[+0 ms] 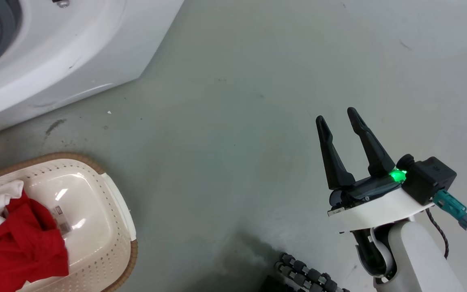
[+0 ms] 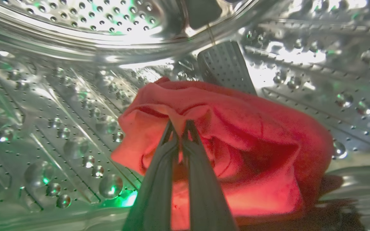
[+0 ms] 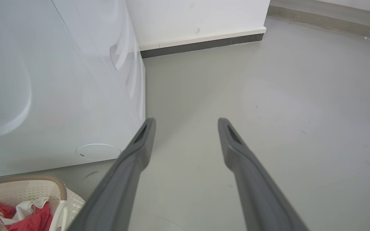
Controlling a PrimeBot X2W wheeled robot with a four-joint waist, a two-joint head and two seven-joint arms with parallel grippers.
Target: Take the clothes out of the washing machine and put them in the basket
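Inside the washing machine's perforated steel drum (image 2: 59,106), my left gripper (image 2: 179,123) is shut on a fold of a crumpled red garment (image 2: 236,141) lying on the drum floor. The washing machine (image 1: 55,69) stands white at the head view's upper left. Below it, the cream basket (image 1: 95,211) with a brown rim holds a red-and-white garment (image 1: 18,239). My right gripper (image 1: 337,115) hovers open over bare floor at the right, holding nothing. The right wrist view shows the machine's front (image 3: 59,96), the basket (image 3: 18,192) and the clothes (image 3: 27,215) in it.
Grey floor (image 1: 237,121) stretches between the basket and my right arm. A white wall with a dark skirting (image 3: 204,45) runs behind the machine. A black ribbed cable (image 1: 306,275) lies near my base at the bottom.
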